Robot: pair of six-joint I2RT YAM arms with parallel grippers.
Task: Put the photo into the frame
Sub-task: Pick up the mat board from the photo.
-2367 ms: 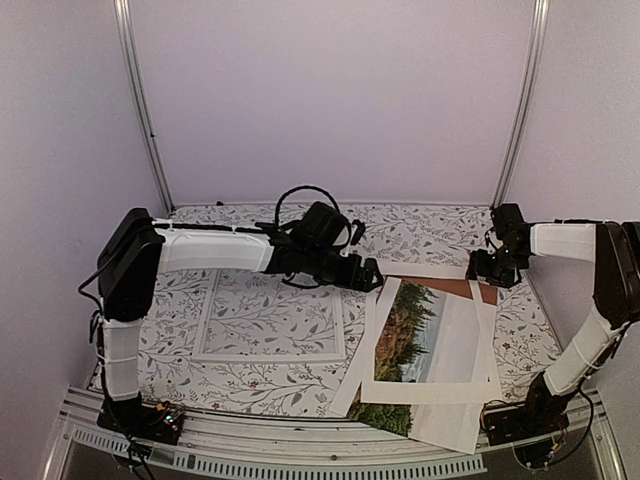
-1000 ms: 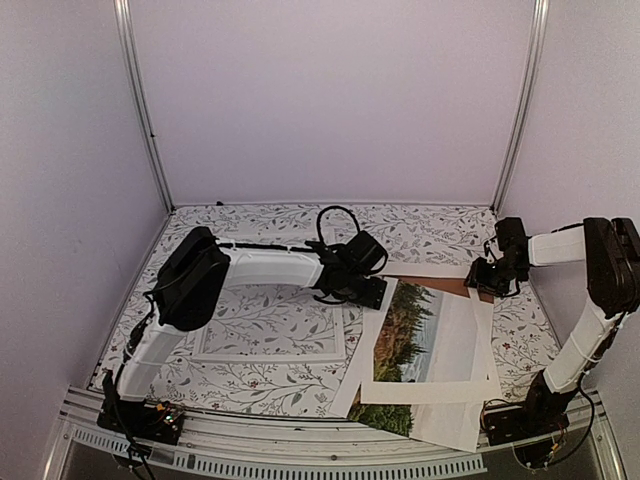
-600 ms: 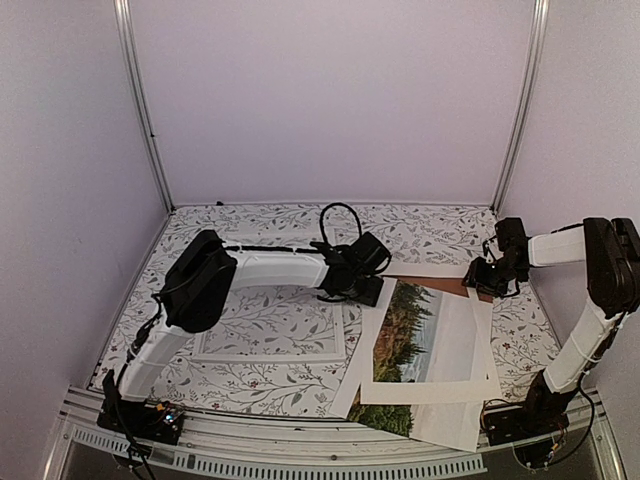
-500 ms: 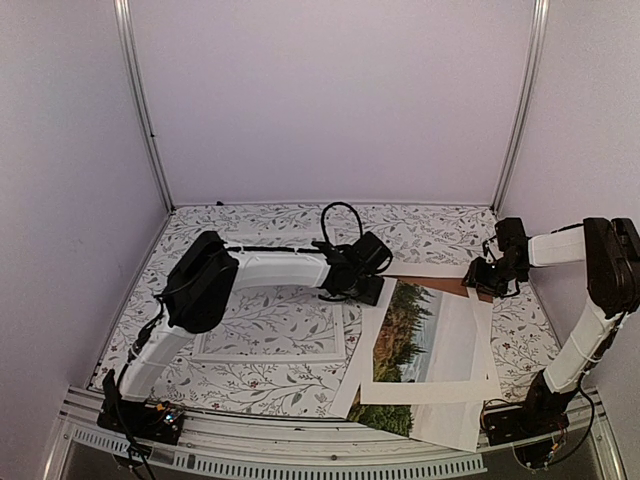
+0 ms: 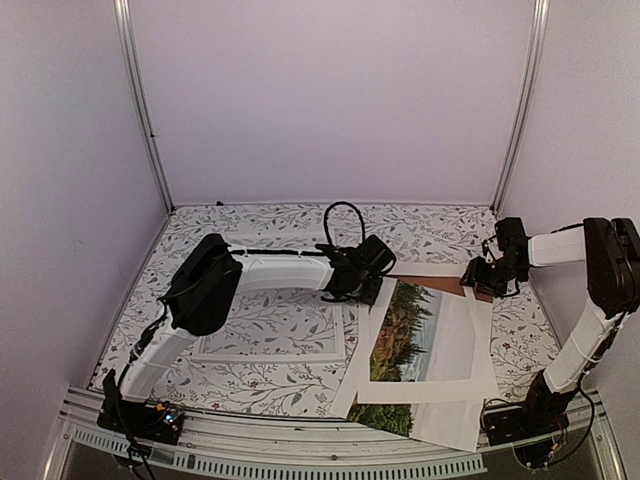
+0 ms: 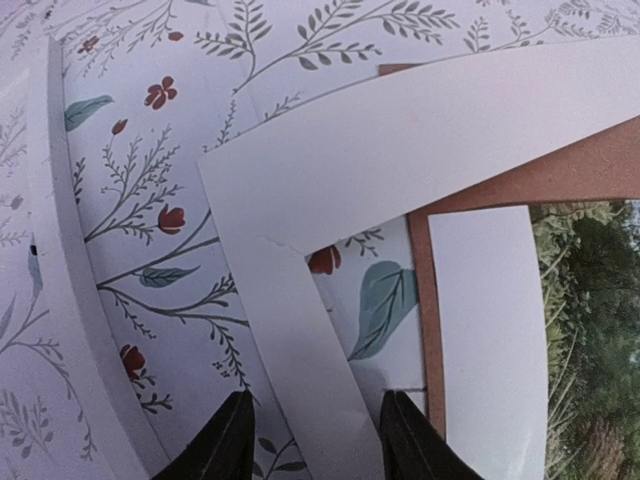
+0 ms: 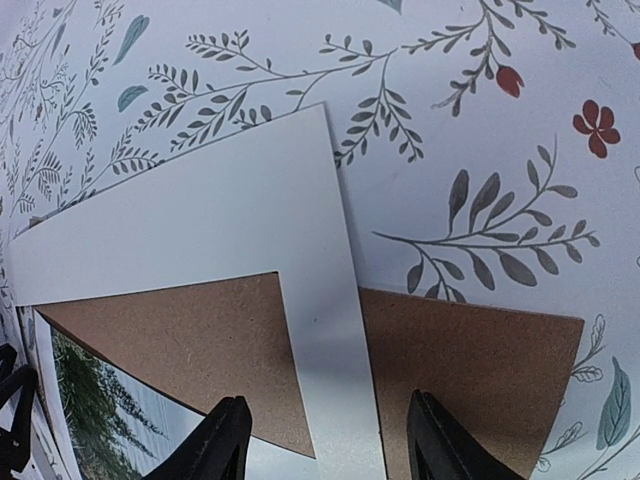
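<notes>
The photo [image 5: 400,325] lies flat at the centre right, with the loose white mat [image 5: 482,340] over it; conifers show through the mat's window. The frame [image 5: 270,356] lies flat to the left, showing the floral cloth through its pane. My left gripper [image 5: 368,290] is low over the mat's far left corner, open, its fingers [image 6: 235,445] straddling a mat strip [image 6: 300,330]; the photo [image 6: 590,330] is to the right and the frame's border [image 6: 60,250] to the left. My right gripper [image 5: 478,278] is open over the mat's far right corner, either side of a strip [image 7: 335,340].
A brown backing board [image 5: 450,285] lies under the photo and mat, seen also as brown backing board [image 7: 200,340] in the right wrist view. The floral cloth [image 5: 250,235] covers the table. Side walls and metal posts [image 5: 515,120] close the workspace.
The left arm has come down and right to the mat's far left corner and its jaws have narrowed. The right gripper has stayed at the far right corner and closed a little.
</notes>
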